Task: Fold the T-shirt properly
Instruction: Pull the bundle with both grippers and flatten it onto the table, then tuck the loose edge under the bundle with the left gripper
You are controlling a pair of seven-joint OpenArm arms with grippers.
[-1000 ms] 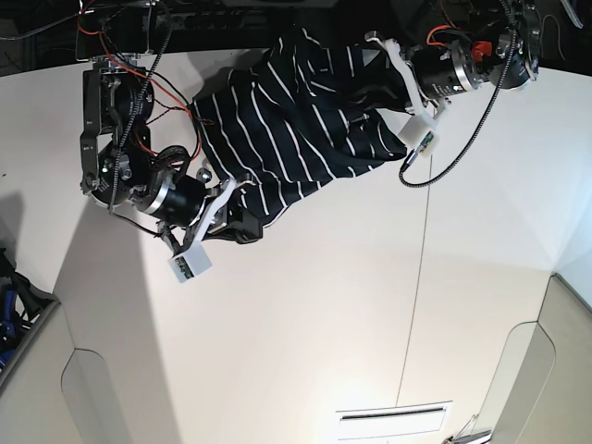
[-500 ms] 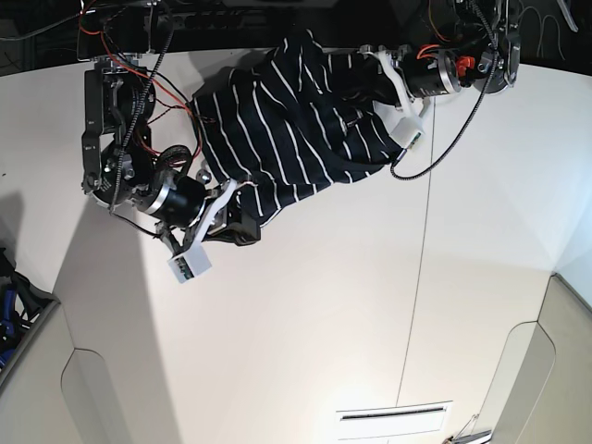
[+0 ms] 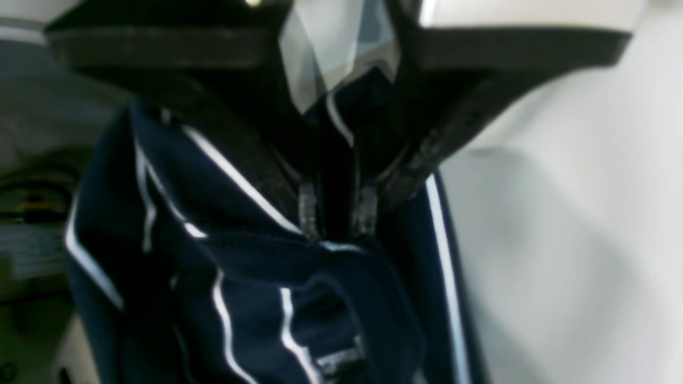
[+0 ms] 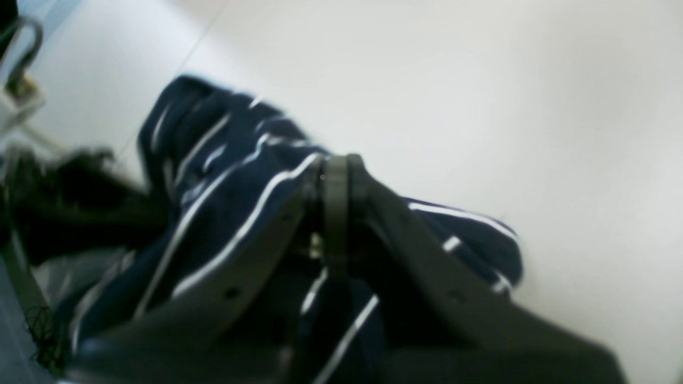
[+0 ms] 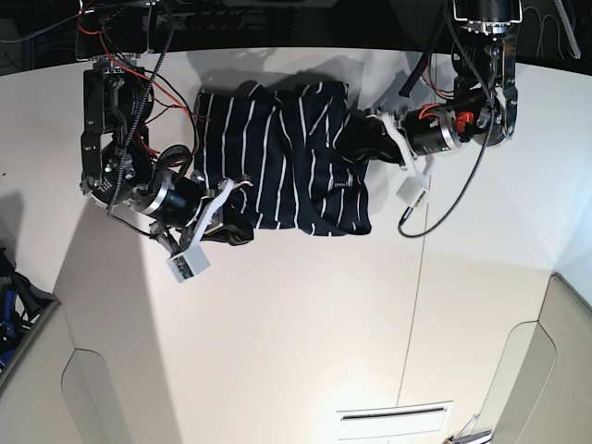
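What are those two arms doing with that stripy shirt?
They are folding it. Each arm has a gripper pinching the T-shirt: the left gripper is shut on a fold near a seam, and the right gripper clamps another edge. The shirt lies rumpled on the white table, only partly folded.

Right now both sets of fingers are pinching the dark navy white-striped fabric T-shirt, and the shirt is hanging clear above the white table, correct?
Not quite: both grips hold, but the dark navy white-striped fabric T-shirt lies spread on the white table, not hanging, as the base view shows. The left fingers and right fingers do pinch it.
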